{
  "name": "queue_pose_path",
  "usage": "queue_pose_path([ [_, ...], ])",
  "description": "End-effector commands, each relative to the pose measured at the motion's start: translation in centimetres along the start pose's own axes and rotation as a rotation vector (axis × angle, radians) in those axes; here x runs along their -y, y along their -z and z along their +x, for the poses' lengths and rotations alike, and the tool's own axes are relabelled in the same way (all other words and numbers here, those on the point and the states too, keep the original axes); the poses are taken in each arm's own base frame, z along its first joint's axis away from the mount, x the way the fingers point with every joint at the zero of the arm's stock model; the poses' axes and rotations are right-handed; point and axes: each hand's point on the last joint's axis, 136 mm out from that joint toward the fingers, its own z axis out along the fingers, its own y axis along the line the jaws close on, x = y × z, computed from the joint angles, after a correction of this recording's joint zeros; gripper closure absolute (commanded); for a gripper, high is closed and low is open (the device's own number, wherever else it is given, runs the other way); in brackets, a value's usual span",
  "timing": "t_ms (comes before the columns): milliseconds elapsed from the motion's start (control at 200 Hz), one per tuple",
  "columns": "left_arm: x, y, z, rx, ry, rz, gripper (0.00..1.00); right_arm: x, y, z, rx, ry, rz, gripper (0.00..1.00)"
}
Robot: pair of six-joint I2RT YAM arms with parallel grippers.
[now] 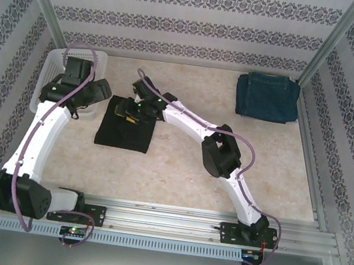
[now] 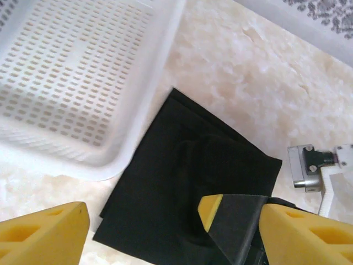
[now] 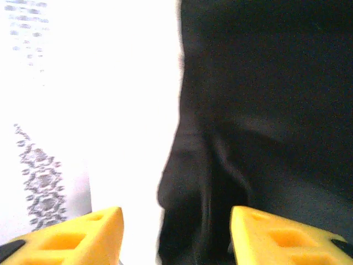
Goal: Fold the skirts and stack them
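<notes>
A black skirt (image 1: 123, 127) lies folded flat on the table, left of centre. Both grippers hang over its far edge. My left gripper (image 1: 101, 97) stands open above the cloth's left corner, and its yellow fingers (image 2: 45, 236) are spread wide over the black skirt (image 2: 176, 176). My right gripper (image 1: 134, 110) is also open. Between its yellow fingertips (image 3: 74, 237) a raised wrinkle of the black skirt (image 3: 259, 99) sits loose. A dark blue denim skirt (image 1: 267, 97) rests folded at the far right corner.
A white mesh basket (image 1: 47, 82) stands at the far left, right beside the black skirt, with its rim (image 2: 138, 138) close to the cloth. Patterned walls and metal posts enclose the table. Bare tabletop (image 1: 184, 173) lies in the middle and near right.
</notes>
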Motion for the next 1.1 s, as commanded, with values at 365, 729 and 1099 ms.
queue_pose_path([
  [365,2.6,-5.4,8.0,-0.281,0.050,0.112,0.26,4.6,4.4,-6.5,0.158,0.054,-0.088,0.03],
  [729,2.4,-15.0,15.6,-0.477,0.055,0.003,0.56,10.8,0.1,-6.2,0.044,-0.030,0.019,0.81],
  [1099,8.9,-15.5,19.1,-0.514,-0.300,0.092,0.56,18.3,7.2,3.6,0.195,-0.351,0.138,0.97],
])
